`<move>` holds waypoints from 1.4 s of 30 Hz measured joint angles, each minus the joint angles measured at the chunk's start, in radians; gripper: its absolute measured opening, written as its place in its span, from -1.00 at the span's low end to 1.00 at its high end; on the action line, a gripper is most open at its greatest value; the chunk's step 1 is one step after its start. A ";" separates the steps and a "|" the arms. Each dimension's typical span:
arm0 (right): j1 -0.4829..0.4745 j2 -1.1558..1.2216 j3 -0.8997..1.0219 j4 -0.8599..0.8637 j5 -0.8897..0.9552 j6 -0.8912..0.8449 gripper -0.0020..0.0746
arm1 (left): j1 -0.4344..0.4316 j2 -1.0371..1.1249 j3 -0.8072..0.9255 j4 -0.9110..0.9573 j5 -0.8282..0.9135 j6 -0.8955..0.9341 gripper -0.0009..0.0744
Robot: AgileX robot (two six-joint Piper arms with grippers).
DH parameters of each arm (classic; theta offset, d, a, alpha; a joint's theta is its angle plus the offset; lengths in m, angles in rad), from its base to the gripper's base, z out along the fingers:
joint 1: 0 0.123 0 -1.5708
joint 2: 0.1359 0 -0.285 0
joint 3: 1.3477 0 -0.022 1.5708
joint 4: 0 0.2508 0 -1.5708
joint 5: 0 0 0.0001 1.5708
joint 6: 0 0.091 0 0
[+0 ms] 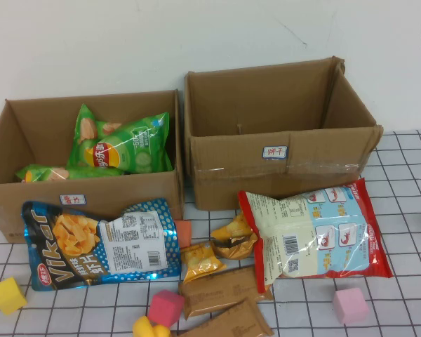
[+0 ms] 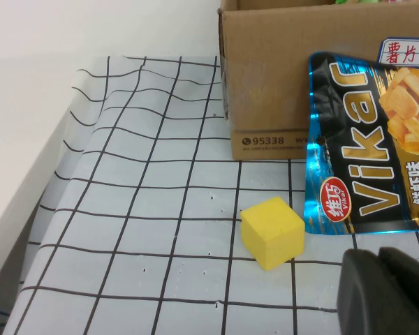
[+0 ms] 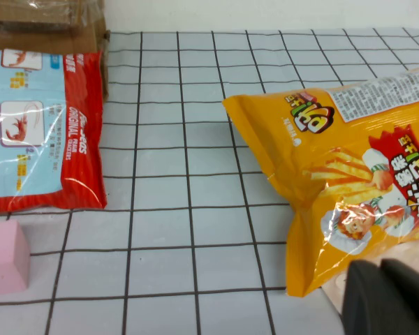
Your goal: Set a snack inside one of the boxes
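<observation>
— Two boxes stand side by side. The lower box (image 1: 28,193) holds green chip bags (image 1: 119,144); the taller box (image 1: 281,172) looks empty.
— And in front of the taller box?
— A red-edged snack bag (image 1: 316,232) leans on it; a blue Vikar bag (image 1: 98,242) leans on the lower box. Left gripper (image 2: 385,293) is closed near a yellow cube (image 2: 272,232); right gripper (image 3: 391,296) is closed by an orange bag (image 3: 349,188).

Both boxes (image 1: 281,133) are made of matt brown corrugated cardboard; glossy clear tape is seen on the taller one. Snack bags, e.g. Vikar bag (image 1: 102,242) and prawn cracker bag (image 1: 316,232), are shiny plastic film. Blocks, e.g. yellow block (image 2: 272,232), look smooth, matt. Left gripper (image 2: 387,293) and right gripper (image 3: 391,296): matt black plastic.
</observation>
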 joint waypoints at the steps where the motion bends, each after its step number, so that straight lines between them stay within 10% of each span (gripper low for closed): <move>1: 0.000 0.000 0.000 0.000 0.000 0.000 -0.95 | 0.000 0.000 0.000 0.000 0.000 0.000 -0.98; 42: 0.000 0.000 0.000 0.054 0.000 0.000 -0.95 | 0.000 0.000 0.000 0.000 0.000 0.000 -0.98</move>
